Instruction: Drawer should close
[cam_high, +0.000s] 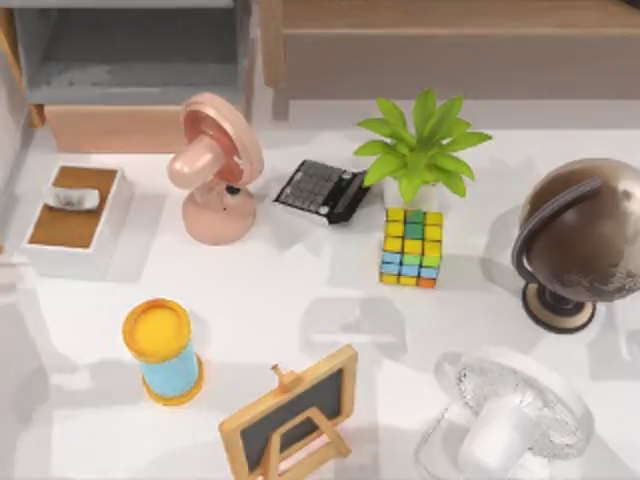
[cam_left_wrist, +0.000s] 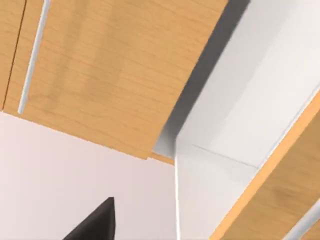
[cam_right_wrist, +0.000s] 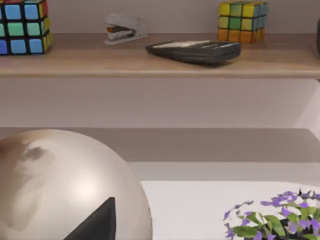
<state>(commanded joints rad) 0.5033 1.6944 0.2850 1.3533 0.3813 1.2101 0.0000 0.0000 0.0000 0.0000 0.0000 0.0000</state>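
- Drawer (cam_high: 130, 70) stands pulled out at the top view's far left, its grey inside bare, its wooden front (cam_high: 115, 128) facing the bench (cam_high: 300, 290).
- Left wrist view looks close onto wooden cabinet panels (cam_left_wrist: 115, 75) and a white inner wall (cam_left_wrist: 250, 100); a dark finger tip (cam_left_wrist: 97, 222) shows, spread or pressed together I cannot tell.
- Right wrist view: another dark finger tip (cam_right_wrist: 97, 222) against the globe (cam_right_wrist: 60, 185), beyond it a shelf (cam_right_wrist: 160, 62) with calculator (cam_right_wrist: 195, 50) and stapler (cam_right_wrist: 125, 27).
- White bench carries pink fan (cam_high: 215, 165), Rubik's cube (cam_high: 412, 247), potted plant (cam_high: 420, 150).

no readable txt, labels or nos. anywhere; calculator (cam_high: 322, 190) keys too small to read.
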